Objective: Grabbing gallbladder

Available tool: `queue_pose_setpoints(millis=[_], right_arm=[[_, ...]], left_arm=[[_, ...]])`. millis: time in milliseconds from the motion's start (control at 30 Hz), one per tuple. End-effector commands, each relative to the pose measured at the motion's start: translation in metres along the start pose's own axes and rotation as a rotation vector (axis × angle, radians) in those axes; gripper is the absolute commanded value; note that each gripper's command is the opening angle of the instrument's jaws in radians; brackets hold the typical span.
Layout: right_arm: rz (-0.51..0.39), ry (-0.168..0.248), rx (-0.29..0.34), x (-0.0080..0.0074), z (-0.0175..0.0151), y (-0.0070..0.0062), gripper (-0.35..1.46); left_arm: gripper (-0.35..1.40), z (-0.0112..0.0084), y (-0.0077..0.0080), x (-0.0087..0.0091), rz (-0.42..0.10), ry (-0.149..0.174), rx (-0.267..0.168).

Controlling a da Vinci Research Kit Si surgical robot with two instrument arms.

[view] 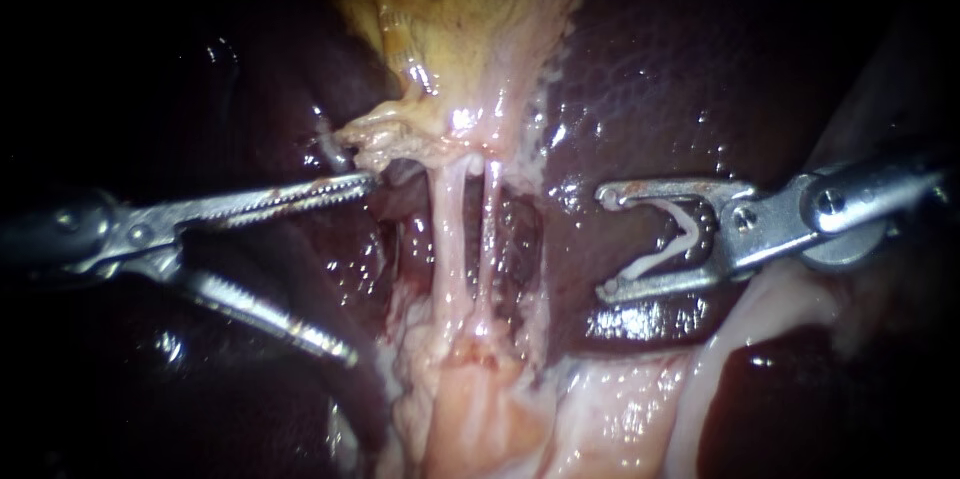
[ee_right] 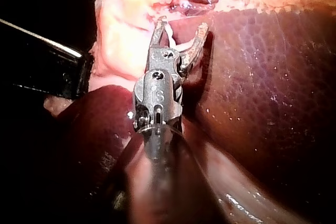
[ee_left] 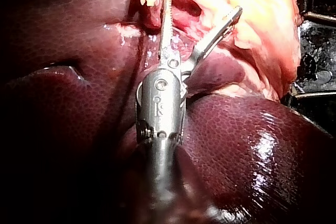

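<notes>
1. My left tool has its jaws wide and grips nothing. The upper jaw lies against the frayed lower edge of the gallbladder, I judge to take a bite there.
2. The gallbladder sits just above, yellow, with two pale tubes stretched below it.
3. My right tool waits over the liver, apart from the tubes. Its spread jaws carry a white clip, clear of the grab.
</notes>
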Motion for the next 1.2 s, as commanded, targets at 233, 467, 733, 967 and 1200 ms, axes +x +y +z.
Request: queue_pose_setpoints(millis=[233, 467, 733, 967, 1200], right_arm=[[0.000, 0.000, 0.000, 0.0000, 0.0000, 0.0000, 0.50], [0.000, 0.000, 0.000, 0.0000, 0.0000, 0.0000, 0.50], [0.000, 0.000, -0.001, 0.0000, 0.0001, 0.0000, 0.50], [0.000, 0.000, -0.001, 0.0000, 0.0001, 0.0001, 0.50], [0.000, -0.001, -0.001, -0.0002, 0.0001, 0.0001, 0.50]], left_arm=[[1.09, -0.0022, -0.0015, 0.0041, -0.042, -0.018, 0.083], [0.94, -0.0019, -0.0029, 0.0051, -0.076, -0.028, 0.148], [0.72, 0.0010, -0.0050, 0.0019, -0.133, -0.089, 0.165], [0.40, 0.0016, -0.0056, 0.0009, -0.135, -0.100, 0.170], [0.00, 0.0008, -0.0057, 0.0017, -0.170, -0.096, 0.158]])
